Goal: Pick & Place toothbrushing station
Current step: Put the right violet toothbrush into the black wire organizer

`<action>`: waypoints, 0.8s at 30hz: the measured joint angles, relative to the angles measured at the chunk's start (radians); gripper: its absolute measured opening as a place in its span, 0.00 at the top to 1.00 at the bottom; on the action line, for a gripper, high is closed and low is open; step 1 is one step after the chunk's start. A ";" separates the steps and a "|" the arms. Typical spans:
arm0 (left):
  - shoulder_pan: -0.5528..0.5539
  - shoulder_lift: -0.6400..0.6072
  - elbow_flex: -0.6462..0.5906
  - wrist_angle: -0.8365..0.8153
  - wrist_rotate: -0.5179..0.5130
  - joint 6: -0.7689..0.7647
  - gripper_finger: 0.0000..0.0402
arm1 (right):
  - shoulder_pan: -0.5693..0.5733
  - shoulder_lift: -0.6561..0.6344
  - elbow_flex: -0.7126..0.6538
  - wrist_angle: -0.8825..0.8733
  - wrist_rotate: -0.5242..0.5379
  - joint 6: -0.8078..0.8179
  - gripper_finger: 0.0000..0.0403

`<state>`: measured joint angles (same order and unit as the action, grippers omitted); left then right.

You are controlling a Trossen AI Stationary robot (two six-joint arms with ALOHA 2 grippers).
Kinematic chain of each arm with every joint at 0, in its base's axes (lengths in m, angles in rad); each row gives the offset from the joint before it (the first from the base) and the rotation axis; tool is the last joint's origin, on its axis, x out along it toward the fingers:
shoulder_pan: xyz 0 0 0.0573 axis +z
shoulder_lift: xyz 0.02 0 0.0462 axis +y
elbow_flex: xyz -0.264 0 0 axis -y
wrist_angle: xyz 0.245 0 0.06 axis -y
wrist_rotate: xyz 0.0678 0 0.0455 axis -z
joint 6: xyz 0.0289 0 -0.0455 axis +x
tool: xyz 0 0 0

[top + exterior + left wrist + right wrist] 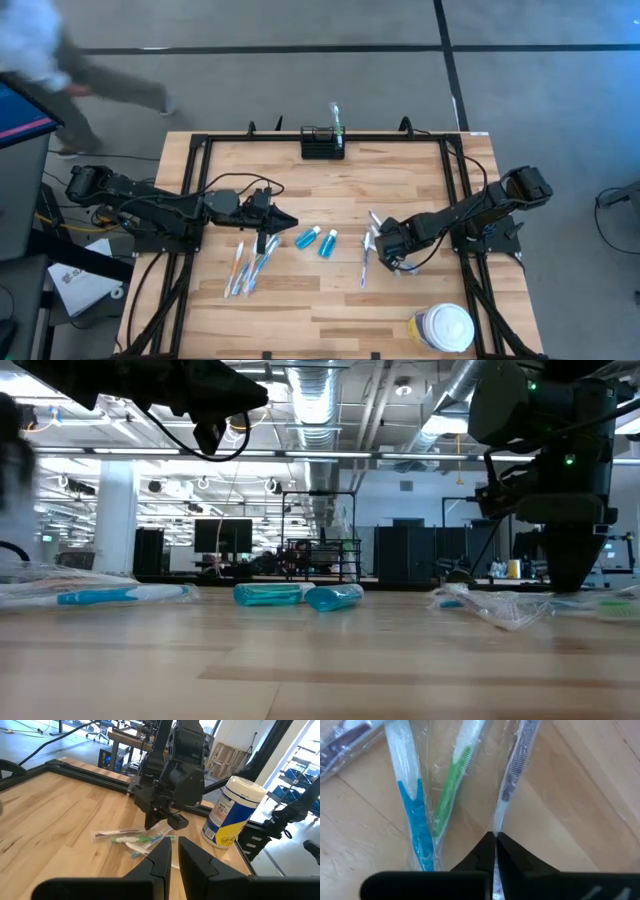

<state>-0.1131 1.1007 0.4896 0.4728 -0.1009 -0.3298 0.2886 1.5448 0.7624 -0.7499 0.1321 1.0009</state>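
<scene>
The right gripper [494,840] is down at the wooden tabletop [330,290], its two dark fingers pressed together on the clear wrapper of a grey-handled toothbrush [512,780], pinching it at the tips. Just beside that brush lie two more wrapped toothbrushes, one green [451,790] and one blue [415,815], fanned out under the same crinkled plastic. In the high view this cluster sits right of the table's middle, with the right arm reaching in from the right edge.

The left gripper [288,221] hangs above the table left of centre, its fingers drawn nearly together with only a thin gap and nothing between them. Below and beside it is a second bundle of wrapped toothbrushes [250,265], and between the two arms lie two small blue bottles [317,240].

The small black rectangular open-topped holder [322,143] stands at the middle of the table's far edge, well apart from both grippers, with one toothbrush upright in it. A round white-lidded tub with a yellow label [442,327] stands at the near right corner.
</scene>
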 joint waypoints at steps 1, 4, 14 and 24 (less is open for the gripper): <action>0.000 0.000 0.000 0.000 0.000 0.000 0.93 | 0.000 0.000 0.001 -0.002 0.000 -0.008 0.99; 0.000 0.000 0.000 0.000 0.000 0.000 0.93 | 0.000 0.000 0.014 -0.027 0.000 -0.020 1.00; 0.000 0.000 0.000 0.002 -0.005 0.000 0.93 | 0.002 0.000 0.153 -0.245 0.062 -0.113 1.00; 0.000 0.000 0.000 0.008 -0.005 0.000 0.93 | 0.039 0.001 0.367 -0.452 0.174 -0.290 1.00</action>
<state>-0.1127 1.1007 0.4900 0.4810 -0.1055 -0.3302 0.3277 1.5455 1.1298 -1.2019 0.3058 0.7105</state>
